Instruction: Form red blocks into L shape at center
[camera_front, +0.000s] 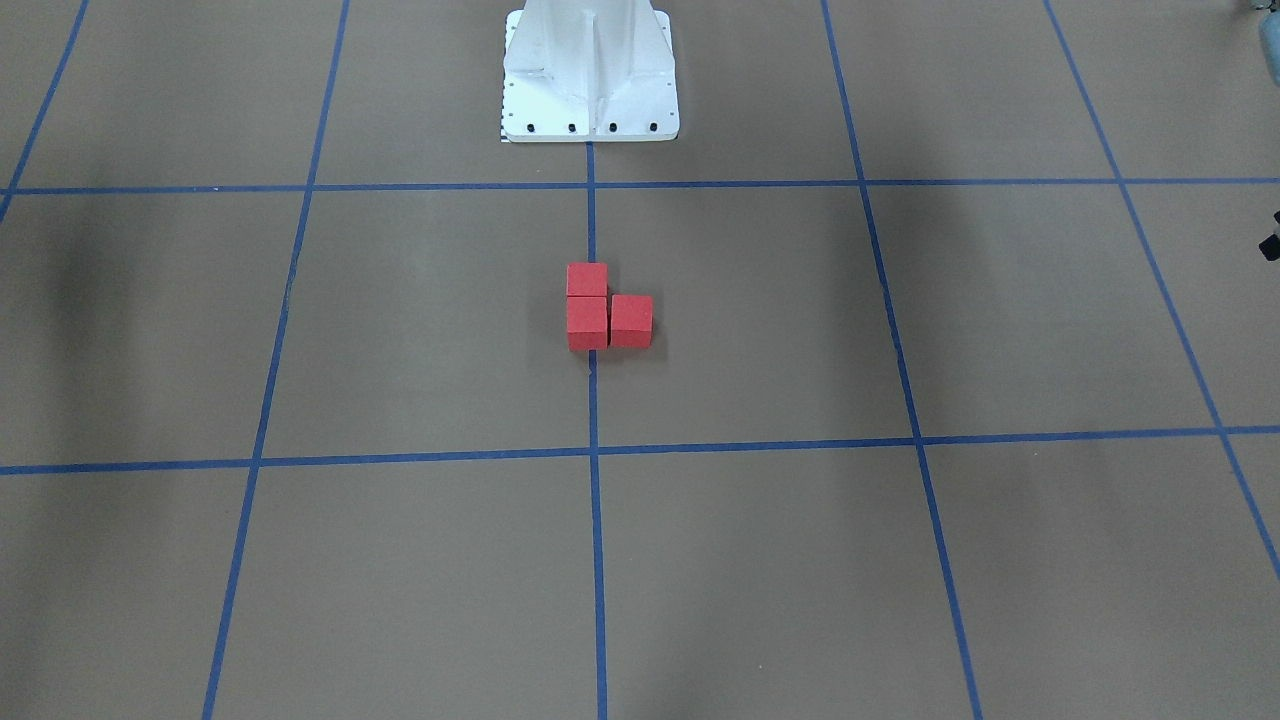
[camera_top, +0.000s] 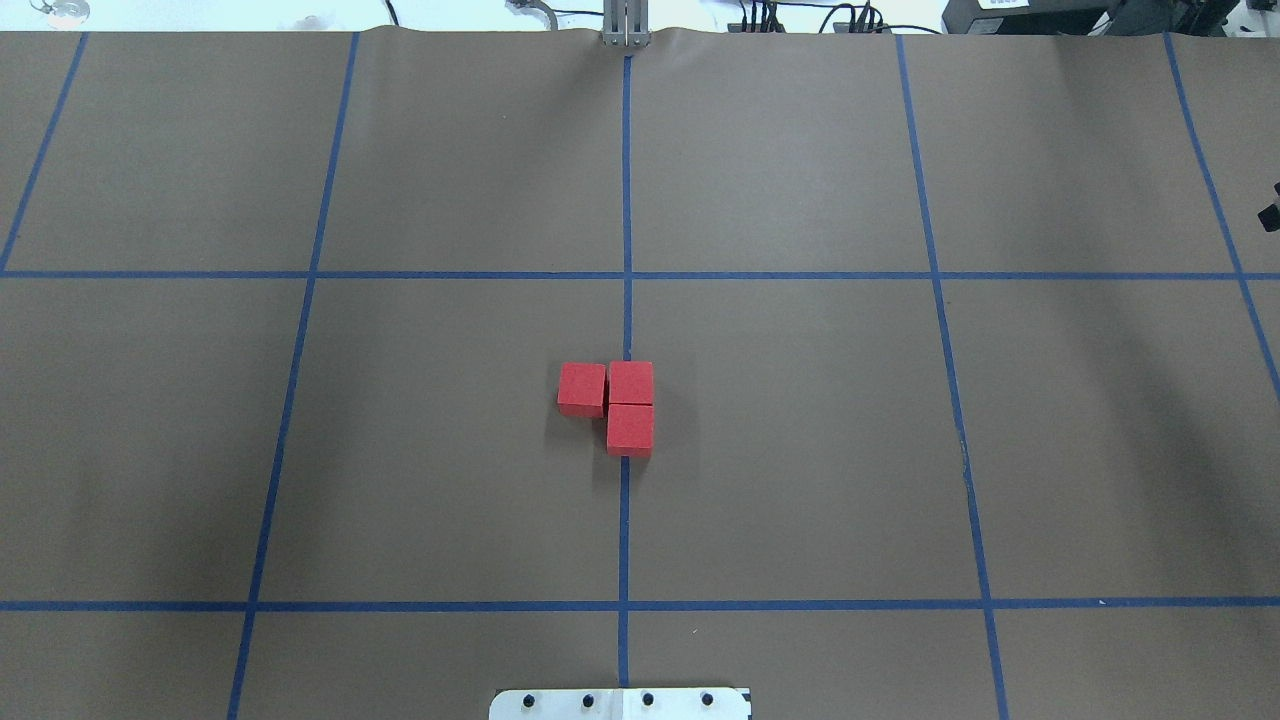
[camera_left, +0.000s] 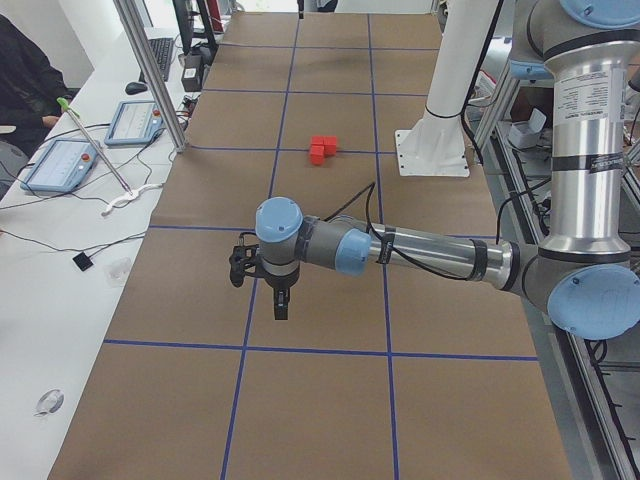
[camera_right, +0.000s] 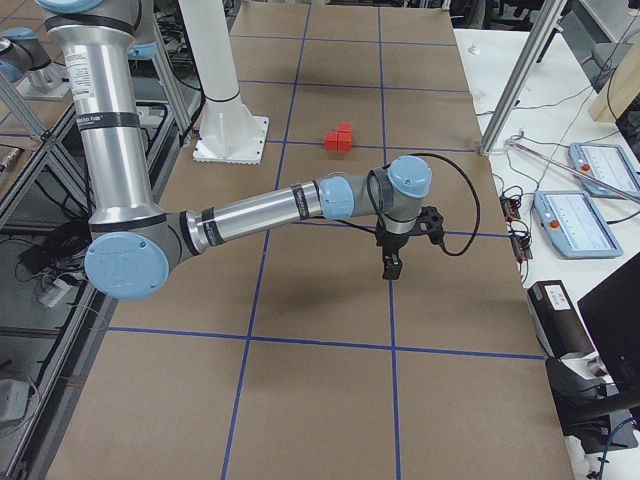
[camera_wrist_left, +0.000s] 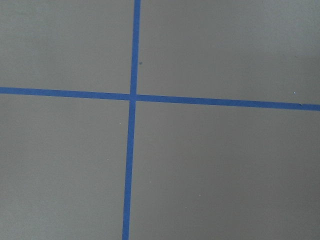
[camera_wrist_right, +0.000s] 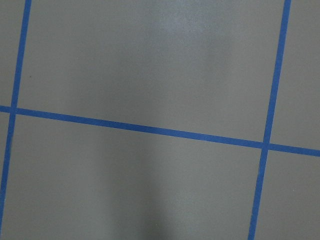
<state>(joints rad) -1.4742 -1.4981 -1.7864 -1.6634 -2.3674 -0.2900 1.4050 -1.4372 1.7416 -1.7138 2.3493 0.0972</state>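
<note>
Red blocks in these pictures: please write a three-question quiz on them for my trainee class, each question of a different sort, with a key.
1. True or false: the red blocks are stacked in a tower.
2. Which layout do the three blocks make?
A. a straight row
B. an L shape, sides touching
C. three scattered singles
3. Short answer: does the left gripper or the right gripper touch any block?

Key
1. False: all three lie flat, side by side.
2. B
3. No, both hang well away from the blocks.
</note>
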